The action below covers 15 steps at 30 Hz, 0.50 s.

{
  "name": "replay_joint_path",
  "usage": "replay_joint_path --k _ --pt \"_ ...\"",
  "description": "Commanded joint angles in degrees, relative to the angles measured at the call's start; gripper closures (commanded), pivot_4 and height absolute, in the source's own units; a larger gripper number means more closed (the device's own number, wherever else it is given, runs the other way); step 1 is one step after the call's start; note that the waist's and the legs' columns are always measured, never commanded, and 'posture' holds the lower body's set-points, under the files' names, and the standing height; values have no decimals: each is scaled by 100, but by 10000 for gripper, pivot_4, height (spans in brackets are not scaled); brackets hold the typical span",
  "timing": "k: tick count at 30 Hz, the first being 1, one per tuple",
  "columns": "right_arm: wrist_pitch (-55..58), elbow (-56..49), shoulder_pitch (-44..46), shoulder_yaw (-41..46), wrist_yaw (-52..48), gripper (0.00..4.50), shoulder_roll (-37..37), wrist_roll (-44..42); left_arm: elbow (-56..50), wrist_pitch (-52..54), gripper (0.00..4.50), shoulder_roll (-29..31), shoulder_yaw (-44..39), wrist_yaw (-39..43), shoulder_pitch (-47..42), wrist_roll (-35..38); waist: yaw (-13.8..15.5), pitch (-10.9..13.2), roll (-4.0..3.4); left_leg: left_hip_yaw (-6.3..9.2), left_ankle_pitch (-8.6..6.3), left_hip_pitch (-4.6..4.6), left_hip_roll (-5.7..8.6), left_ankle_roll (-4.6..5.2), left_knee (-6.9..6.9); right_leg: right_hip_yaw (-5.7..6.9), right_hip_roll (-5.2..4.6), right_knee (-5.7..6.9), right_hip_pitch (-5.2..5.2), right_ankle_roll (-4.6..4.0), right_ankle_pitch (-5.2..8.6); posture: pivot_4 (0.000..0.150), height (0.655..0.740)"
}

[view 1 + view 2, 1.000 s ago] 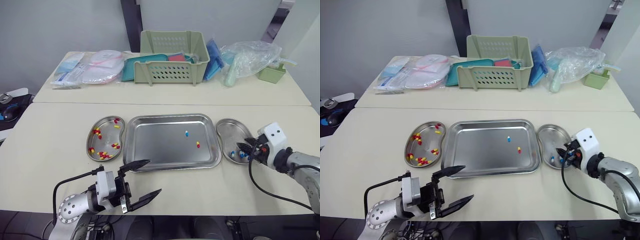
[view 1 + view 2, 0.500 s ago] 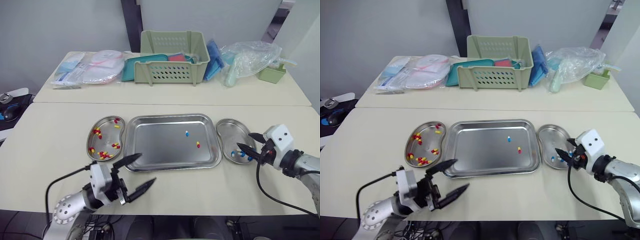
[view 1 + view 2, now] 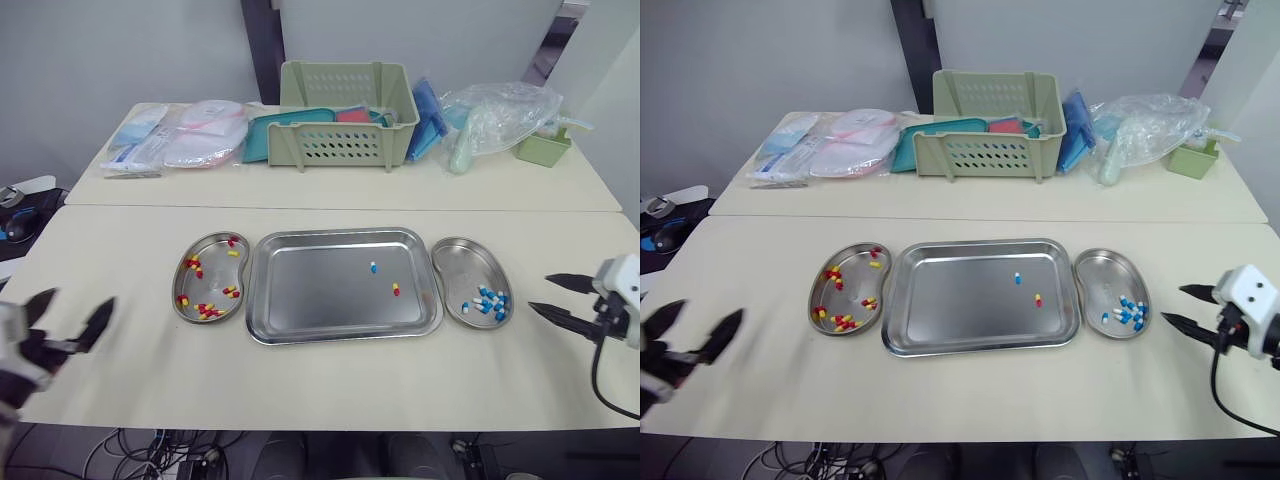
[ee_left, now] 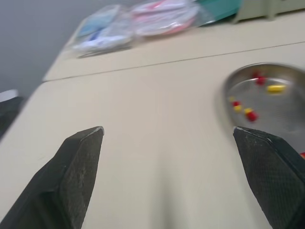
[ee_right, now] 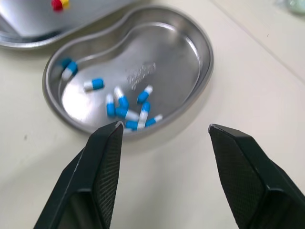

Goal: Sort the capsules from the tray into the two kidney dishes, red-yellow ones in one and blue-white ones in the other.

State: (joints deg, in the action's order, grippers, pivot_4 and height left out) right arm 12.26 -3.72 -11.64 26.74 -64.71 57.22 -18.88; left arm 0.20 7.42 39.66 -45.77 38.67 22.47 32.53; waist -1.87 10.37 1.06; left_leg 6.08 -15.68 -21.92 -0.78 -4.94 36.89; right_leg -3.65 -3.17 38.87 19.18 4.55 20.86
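**Tray** [image 3: 330, 300]: steel, rectangular, at the centre of the near tabletop [image 3: 330, 385]. It holds one blue-white capsule [image 3: 373, 267] and one red-yellow capsule [image 3: 396, 289]. The two lie near each other but not touching, right of the tray's middle.

**Left kidney dish** [image 3: 212, 272]: just beside the tray's left edge. It holds scattered red-yellow capsules [image 3: 205, 310].

**Right kidney dish** [image 3: 458, 262]: just beside the tray's right edge. It holds a cluster of blue-white capsules [image 3: 488, 300] in its near half.

**Right hand** [image 3: 540, 293]: over the tabletop to the right of the right kidney dish, near it but not touching. The fingers are spread wide, hold nothing and point toward the dish.

**Left hand** [image 3: 72, 312]: at the tabletop's near left edge, well apart from the left kidney dish and the tray. The fingers are spread wide and hold nothing.

**Far tabletop**: green slotted basket [image 3: 345, 125], sealed packets [image 3: 175, 135], clear plastic bag [image 3: 500, 115].
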Motion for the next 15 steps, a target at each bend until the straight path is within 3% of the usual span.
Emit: replay_joint_path --k 1,2,15 --pt "-223 93 -248 341 -158 2622 116 67 478 -320 0 21 -200 346 236 -187 0 1 2 -1 0 0 0 0 0 0 -1 0 0 0 0 1500 7400" --pt "-273 120 -380 396 -179 325 102 93 623 -336 0 -22 -192 417 367 -229 0 2 2 0 0 1 -1 0 0 1 0 3 0 0 0 1500 7400" --pt "-130 -5 -514 395 -54 325 7 69 869 -705 0 -296 -56 766 925 -537 1 6 11 0 0 4 -5 -2 -2 3 1 5 -4 0 0 1500 7400"
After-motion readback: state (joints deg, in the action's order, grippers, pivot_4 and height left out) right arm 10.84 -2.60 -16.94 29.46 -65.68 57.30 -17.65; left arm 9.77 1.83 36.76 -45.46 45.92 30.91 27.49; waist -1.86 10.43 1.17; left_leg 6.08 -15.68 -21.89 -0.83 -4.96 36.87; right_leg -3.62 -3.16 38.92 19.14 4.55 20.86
